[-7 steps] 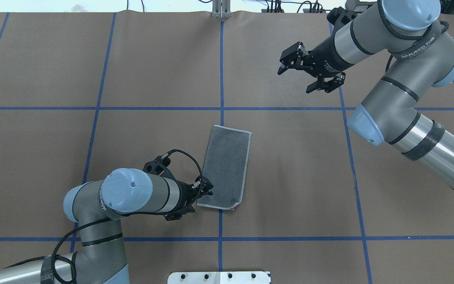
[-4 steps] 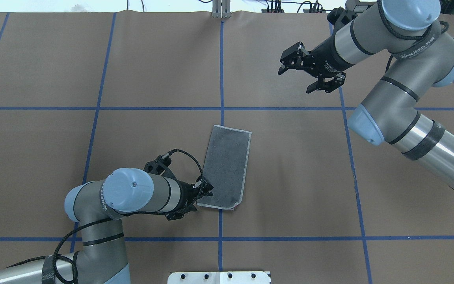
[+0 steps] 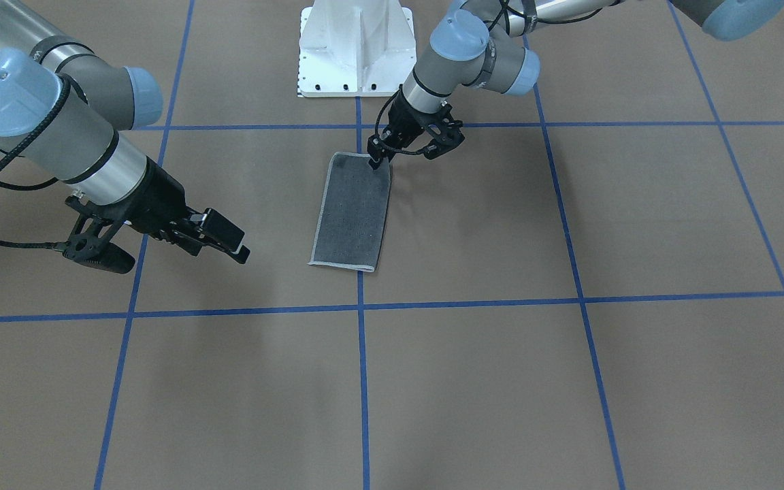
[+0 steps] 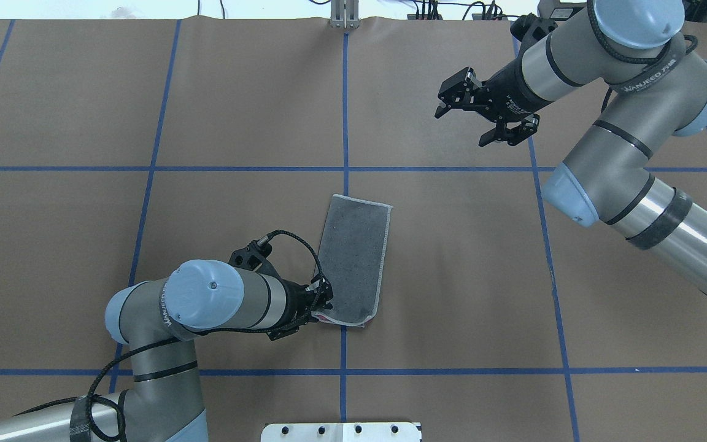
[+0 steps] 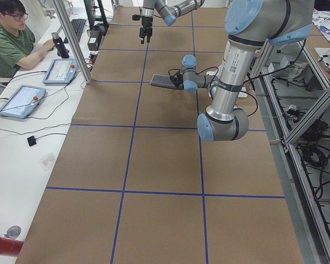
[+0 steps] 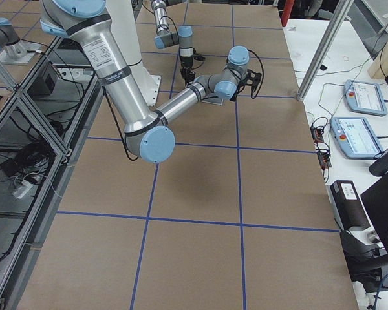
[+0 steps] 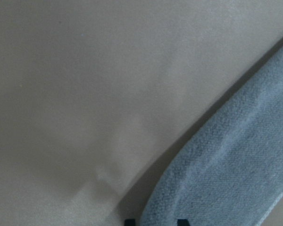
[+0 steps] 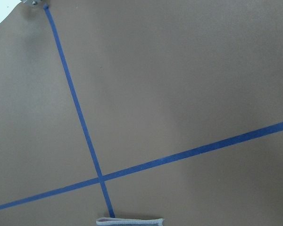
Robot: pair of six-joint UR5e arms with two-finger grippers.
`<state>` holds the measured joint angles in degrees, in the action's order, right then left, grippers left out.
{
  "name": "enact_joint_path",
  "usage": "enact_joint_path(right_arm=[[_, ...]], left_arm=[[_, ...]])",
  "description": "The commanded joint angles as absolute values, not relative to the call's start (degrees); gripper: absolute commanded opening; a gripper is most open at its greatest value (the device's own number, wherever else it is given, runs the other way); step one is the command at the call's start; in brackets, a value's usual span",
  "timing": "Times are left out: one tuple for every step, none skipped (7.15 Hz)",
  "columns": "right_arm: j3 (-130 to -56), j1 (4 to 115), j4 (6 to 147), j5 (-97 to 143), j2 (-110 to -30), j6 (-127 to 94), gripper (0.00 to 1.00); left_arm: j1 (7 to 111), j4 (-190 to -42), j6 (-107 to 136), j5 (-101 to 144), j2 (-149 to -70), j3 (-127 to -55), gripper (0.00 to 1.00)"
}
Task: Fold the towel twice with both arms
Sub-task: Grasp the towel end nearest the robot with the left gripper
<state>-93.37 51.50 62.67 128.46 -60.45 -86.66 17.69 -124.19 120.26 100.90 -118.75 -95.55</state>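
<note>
Overhead exterior: left gripper point(image 4: 318, 307) at near corner of towel point(image 4: 356, 258), closure indeterminate; right gripper point(image 4: 461, 126) spread wide, well apart. Advice: pinch both layers, lift low, carry to far edge.

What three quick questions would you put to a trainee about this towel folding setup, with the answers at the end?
1. True or false: the right gripper is touching the towel.
2. Which face of the towel is mostly turned up? A) pink B) dark grey C) white
3. Fill in the blank: the ___ gripper is at the corner of the towel nearest the robot.

Key
1. False. It hangs open over bare table, well away from the towel.
2. B. Only a sliver of pink shows at the near edge.
3. Left. The left gripper is at that corner.
</note>
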Motion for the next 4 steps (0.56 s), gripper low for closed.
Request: enact_joint_path(right_arm=[[-93.1, 51.5, 62.7, 128.5, -60.5, -86.7, 1.00], [-92.9, 51.5, 62.7, 128.5, -60.5, -86.7, 1.00], [-92.9, 51.5, 62.7, 128.6, -60.5, -86.7, 1.00], [-92.9, 51.5, 62.7, 128.6, -60.5, -86.7, 1.00]], left_arm=[[17.8, -124.2, 120.3, 100.9, -118.8, -95.8, 0.25], [17.8, -124.2, 120.7, 100.9, -118.8, -95.9, 0.06], [17.9, -124.2, 120.8, 100.9, -118.8, -96.0, 0.00], [18.1, -124.1, 120.8, 101.0, -119.3, -96.2, 0.00]])
